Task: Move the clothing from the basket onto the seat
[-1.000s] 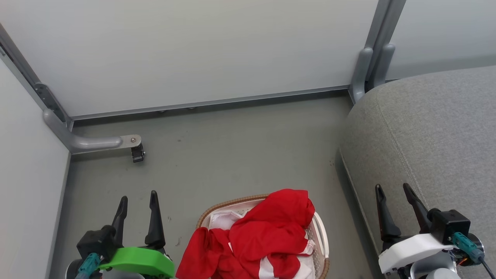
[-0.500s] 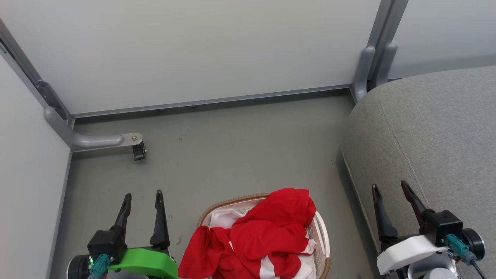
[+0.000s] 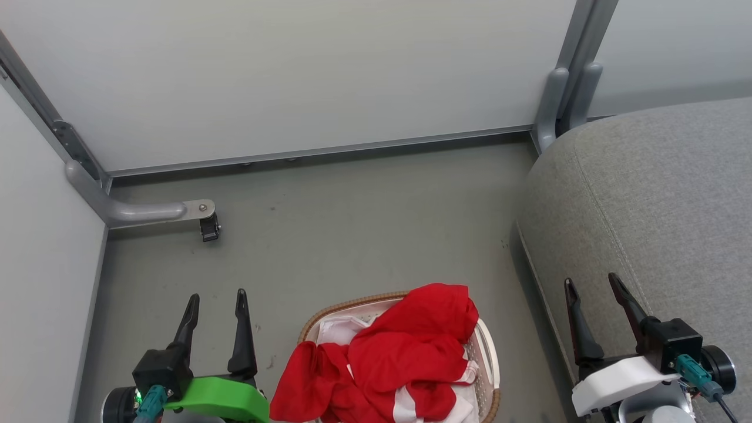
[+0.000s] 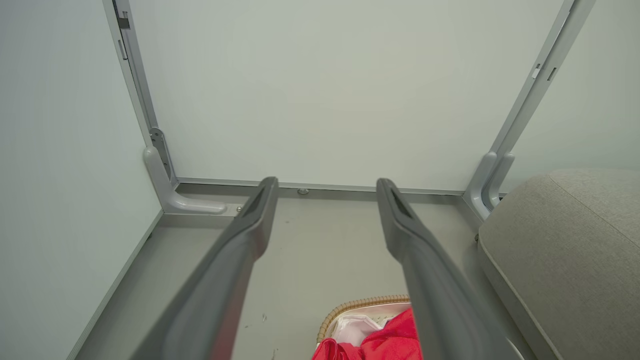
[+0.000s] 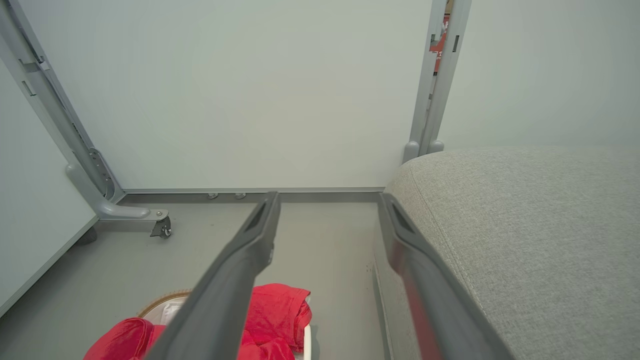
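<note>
Your left gripper (image 3: 217,295) and right gripper (image 3: 591,279) gape empty; clothing (image 3: 405,346) in basket (image 3: 346,306) at six o'clock, seat (image 3: 658,205) at three.

The left end effector (image 3: 216,295) and right end effector (image 3: 590,279) gape empty, fingers pointing forward.

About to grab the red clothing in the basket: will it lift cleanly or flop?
Probably floppy: the clothing lies crumpled in soft folds. It may trail, since part hangs over the basket rim. Layers look tangled, so one pinch might drag several.
</note>
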